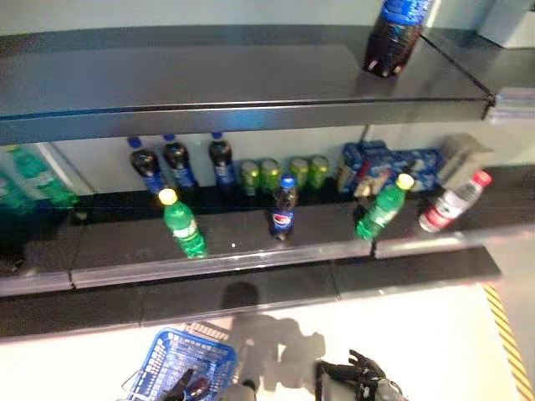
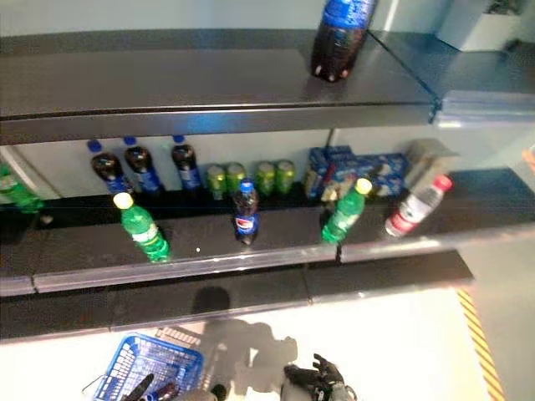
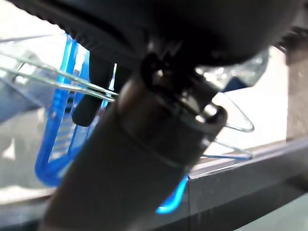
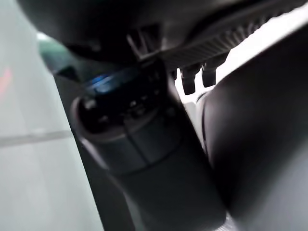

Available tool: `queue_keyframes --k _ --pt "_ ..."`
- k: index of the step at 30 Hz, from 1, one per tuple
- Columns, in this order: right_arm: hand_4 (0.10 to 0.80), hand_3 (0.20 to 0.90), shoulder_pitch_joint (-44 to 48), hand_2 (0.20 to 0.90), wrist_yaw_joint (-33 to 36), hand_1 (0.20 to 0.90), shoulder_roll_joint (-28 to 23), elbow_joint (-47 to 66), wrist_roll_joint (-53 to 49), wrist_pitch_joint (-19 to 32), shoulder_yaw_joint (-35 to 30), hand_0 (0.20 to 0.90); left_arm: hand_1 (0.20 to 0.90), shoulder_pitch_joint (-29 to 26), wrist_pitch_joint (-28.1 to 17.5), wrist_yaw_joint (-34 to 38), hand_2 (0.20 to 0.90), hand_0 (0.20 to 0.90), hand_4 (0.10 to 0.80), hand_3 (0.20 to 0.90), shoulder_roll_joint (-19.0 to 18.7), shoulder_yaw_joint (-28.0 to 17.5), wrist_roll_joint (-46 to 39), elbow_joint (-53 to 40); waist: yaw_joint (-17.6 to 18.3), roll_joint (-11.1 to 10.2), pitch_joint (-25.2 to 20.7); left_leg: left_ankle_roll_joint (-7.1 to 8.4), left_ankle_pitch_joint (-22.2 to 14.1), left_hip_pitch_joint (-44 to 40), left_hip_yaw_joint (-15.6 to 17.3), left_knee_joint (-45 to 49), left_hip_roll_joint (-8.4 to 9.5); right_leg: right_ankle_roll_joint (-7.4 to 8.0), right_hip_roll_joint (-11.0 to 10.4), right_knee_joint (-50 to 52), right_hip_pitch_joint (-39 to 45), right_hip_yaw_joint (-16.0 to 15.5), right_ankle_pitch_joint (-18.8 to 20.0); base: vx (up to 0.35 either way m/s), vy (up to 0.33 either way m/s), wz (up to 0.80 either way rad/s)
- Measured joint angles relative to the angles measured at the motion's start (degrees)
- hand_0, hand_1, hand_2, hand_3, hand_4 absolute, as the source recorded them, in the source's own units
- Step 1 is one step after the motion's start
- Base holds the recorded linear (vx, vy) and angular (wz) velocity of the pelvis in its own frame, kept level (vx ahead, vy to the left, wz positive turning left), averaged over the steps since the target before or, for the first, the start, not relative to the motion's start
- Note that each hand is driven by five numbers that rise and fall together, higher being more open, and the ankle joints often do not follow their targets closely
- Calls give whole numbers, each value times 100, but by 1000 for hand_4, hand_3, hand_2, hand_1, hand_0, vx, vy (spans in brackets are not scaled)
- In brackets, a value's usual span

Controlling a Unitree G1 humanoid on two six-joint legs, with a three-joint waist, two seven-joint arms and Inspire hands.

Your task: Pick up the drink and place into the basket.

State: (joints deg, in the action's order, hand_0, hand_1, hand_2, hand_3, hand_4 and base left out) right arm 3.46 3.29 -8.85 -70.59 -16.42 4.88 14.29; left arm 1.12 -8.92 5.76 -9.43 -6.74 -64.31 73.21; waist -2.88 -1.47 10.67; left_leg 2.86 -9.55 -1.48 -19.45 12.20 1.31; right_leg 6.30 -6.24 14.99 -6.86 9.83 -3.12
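Observation:
Several drinks stand on the lower shelf [image 1: 251, 263]: a small cola bottle [image 1: 283, 207] at the front middle, a green bottle [image 1: 182, 224] to its left, and another green bottle [image 1: 384, 206] leaning to its right. A blue basket [image 1: 188, 359] hangs low at the left. My left hand [image 1: 185, 388] is at the basket, and in the left wrist view a finger [image 3: 89, 96] hooks over its wire handle [image 3: 53, 79]. Low at the right, far below the shelf, my right hand [image 1: 361, 374] holds nothing, its fingers relaxed.
At the back of the shelf stand three cola bottles [image 1: 177, 164], green cans [image 1: 284, 173] and blue packs [image 1: 389, 167]. A red-capped water bottle [image 1: 454, 202] leans at the right. A large cola bottle [image 1: 394, 33] stands on the upper shelf [image 1: 242, 113], which overhangs the lower one.

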Motion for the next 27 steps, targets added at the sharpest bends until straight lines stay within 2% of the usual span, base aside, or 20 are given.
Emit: queue_keyframes --k 1,2,3,4,5,6,7,8,9,10,11,13,16,18,19,20,22,24,26,27 --pt "800 900 55 900 0 900 -18 23 -1 -64 -4 900 300 72 -26 31 300 300 100 200 -31 149 9 -152 -131 71 44 163 -74 -87 38 16 -253 14 232 14 76 -183 -215 -192 -723 78" --pt "800 900 67 900 0 900 -32 51 -5 -82 0 900 300 143 -94 45 300 300 100 200 21 141 4 -144 -174 133 20 239 -61 -104 66 -31 -478 -122 343 -1 96 -381 -226 -224 -739 59" --pt "800 900 62 900 -6 900 -30 84 -3 -129 22 900 300 303 -260 63 300 300 100 200 0 113 -13 -127 -233 185 -32 325 26 -40 178 -12 -710 -309 432 -18 106 -746 -245 -210 -517 35" --pt "800 900 40 900 -16 900 -28 83 -3 -159 29 900 300 299 -305 65 300 300 100 200 -21 89 -18 -122 -279 164 -45 300 77 -26 218 -26 -789 -396 506 -22 96 -838 -263 -198 -374 34" --pt "800 900 35 900 -37 900 -34 31 -2 -214 36 900 300 331 -388 64 300 300 100 200 -58 58 -18 -120 -426 90 -45 144 291 42 347 -61 -925 -559 618 -28 65 -959 -238 -376 -486 29" --pt "800 900 13 900 -38 900 -43 -33 -4 -243 68 900 300 313 -394 67 300 300 100 200 -134 52 -17 -121 -513 24 -43 120 497 91 482 -135 -1025 -678 660 -86 46 -1135 -196 -311 -368 38" --pt "800 900 -26 900 -31 900 -42 -35 -48 -259 21 900 300 312 -404 82 300 300 100 200 -130 141 17 -93 -482 25 -34 171 742 298 643 -128 -1043 -709 718 -62 76 -1330 -157 -410 -330 131" --pt "800 900 -179 900 -14 900 34 31 -274 -213 -95 900 300 86 -376 113 300 300 100 200 -297 146 157 -11 -303 -202 -94 286 1165 684 1170 -53 -950 -830 486 -277 6 -1699 -130 -305 -109 135" --pt "800 900 -214 900 -13 900 -3 20 -397 -223 -153 900 300 24 -340 109 300 300 100 200 -322 172 243 -25 -330 -294 -87 209 1197 633 1351 -143 -793 -904 455 -286 -46 -1676 -95 -332 -113 116" --pt "800 900 -187 900 -22 900 -53 -37 -386 -234 -144 900 300 -3 -314 67 300 300 100 200 -266 298 269 -57 -317 -330 -96 8 888 655 1892 324 -607 -1123 368 -407 -74 -1784 55 -304 -67 38" --pt "800 900 -144 900 -24 900 -87 -33 -379 -209 -139 900 300 -62 -269 74 300 300 100 200 -188 350 271 32 -204 -366 -113 -131 655 739 2210 688 -419 -1056 271 -597 -18 -1895 156 -235 -48 32" --pt "800 900 -117 900 -39 900 -122 -34 -380 -216 -174 900 300 -53 -225 93 300 300 100 200 -137 411 379 109 10 -391 -129 -256 486 449 2496 707 -171 -1130 214 -748 -48 -1982 327 -212 -23 35" --pt "800 900 -214 900 -49 900 -89 32 -403 -183 -407 900 300 8 -49 94 300 300 100 200 -90 367 439 264 324 -267 -166 -315 136 144 2704 521 -104 -1082 209 -961 -55 -2364 517 -127 58 37" --pt "800 900 -258 900 -55 900 -168 92 -405 -106 -451 900 300 108 -10 92 300 300 100 200 20 407 542 269 460 -52 -225 -426 38 -17 2713 -163 -201 -1001 267 -973 -101 -2628 612 -101 95 51" --pt "800 900 -266 900 -71 900 -198 103 -405 -88 -470 900 300 148 9 89 300 300 100 200 42 461 611 282 489 61 -254 -304 -11 -84 2703 -512 -249 -981 300 -909 -186 -2644 622 -106 103 63" --pt "800 900 -268 900 -69 900 -191 85 -407 -82 -510 900 300 217 24 88 300 300 100 200 8 578 662 296 474 27 -337 -435 221 -185 2849 -852 -207 -905 245 -797 -235 -2418 603 -70 68 58" --pt "800 900 -358 900 -58 900 -197 65 -405 -77 -518 900 300 371 71 18 300 300 100 200 1 593 681 286 456 59 -477 -390 439 -289 2828 -1130 -141 -785 238 -835 -243 -2331 629 -28 28 45" --pt "800 900 -370 900 -59 900 -186 19 -404 -77 -515 900 300 538 97 -33 300 300 100 200 19 579 678 286 365 116 -541 -420 473 -329 2855 -1169 -107 -753 204 -863 -227 -2221 635 -170 143 15" --pt "800 900 -441 900 -32 900 -166 -18 -400 -7 -507 900 300 663 112 -68 300 300 100 200 54 582 679 281 273 95 -671 -422 567 -354 2761 -1242 31 -723 187 -865 -240 -2159 769 -180 103 -7" --pt "800 900 -432 900 -32 900 -162 -20 -401 16 -505 900 300 672 114 -71 300 300 100 200 62 574 683 283 283 95 -669 -436 597 -347 2746 -1281 13 -692 214 -848 -283 -2075 768 -157 -43 -13"
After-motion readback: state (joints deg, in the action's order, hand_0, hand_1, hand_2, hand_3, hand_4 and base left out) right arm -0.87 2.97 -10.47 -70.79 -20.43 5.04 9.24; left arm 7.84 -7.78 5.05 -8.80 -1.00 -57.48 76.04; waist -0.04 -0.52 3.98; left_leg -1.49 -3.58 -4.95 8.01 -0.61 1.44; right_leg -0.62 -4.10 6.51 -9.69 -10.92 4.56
